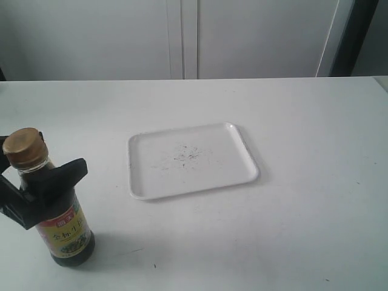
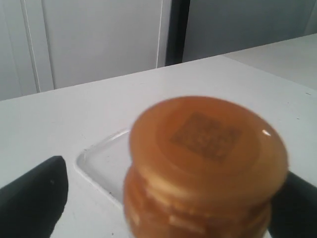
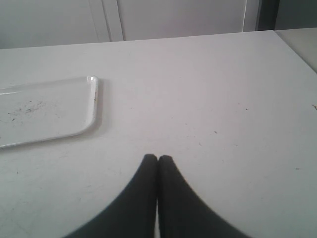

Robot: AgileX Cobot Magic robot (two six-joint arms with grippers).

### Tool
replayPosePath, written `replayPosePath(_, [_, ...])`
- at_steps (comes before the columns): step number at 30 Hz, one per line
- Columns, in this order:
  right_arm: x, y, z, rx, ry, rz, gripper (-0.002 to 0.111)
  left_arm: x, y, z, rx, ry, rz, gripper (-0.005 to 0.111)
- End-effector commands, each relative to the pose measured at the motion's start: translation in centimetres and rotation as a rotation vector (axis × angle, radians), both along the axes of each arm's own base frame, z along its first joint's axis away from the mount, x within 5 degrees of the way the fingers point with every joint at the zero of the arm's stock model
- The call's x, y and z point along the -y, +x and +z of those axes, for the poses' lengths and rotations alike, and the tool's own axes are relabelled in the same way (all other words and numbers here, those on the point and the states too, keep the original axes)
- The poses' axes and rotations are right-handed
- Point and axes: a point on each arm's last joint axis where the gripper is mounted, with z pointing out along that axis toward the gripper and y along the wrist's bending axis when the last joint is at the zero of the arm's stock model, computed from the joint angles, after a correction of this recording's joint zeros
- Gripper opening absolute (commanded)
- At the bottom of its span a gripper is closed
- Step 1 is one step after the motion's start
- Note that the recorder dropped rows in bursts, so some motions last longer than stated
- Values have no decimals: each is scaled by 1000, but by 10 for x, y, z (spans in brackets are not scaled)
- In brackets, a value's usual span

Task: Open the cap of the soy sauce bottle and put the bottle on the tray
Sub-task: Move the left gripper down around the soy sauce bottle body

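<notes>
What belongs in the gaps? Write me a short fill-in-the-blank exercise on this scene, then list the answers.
1. The cap on the soy sauce bottle is ____.
2. The left gripper is open around the bottle just below its ____.
3. The white tray holds only dark ____.
4. The right gripper has its fingertips pressed ____.

Answers: closed; neck; specks; together

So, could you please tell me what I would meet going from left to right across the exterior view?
Left gripper open around the soy sauce bottle, which stands upright with its cap shut → bare stretch of table → white tray, holding only dark specks → more bare table out to the right edge.
</notes>
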Motion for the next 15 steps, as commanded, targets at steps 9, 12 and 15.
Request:
replayPosePath(9, [0, 0, -1, 8, 3, -8, 0, -1, -7, -24, -26, 46, 0, 102])
replayPosePath(12, [0, 0, -1, 8, 3, -8, 0, -1, -7, -31, -46, 64, 2, 102])
replayPosePath(15, [0, 0, -1, 8, 3, -8, 0, -1, -5, -37, -72, 83, -2, 102])
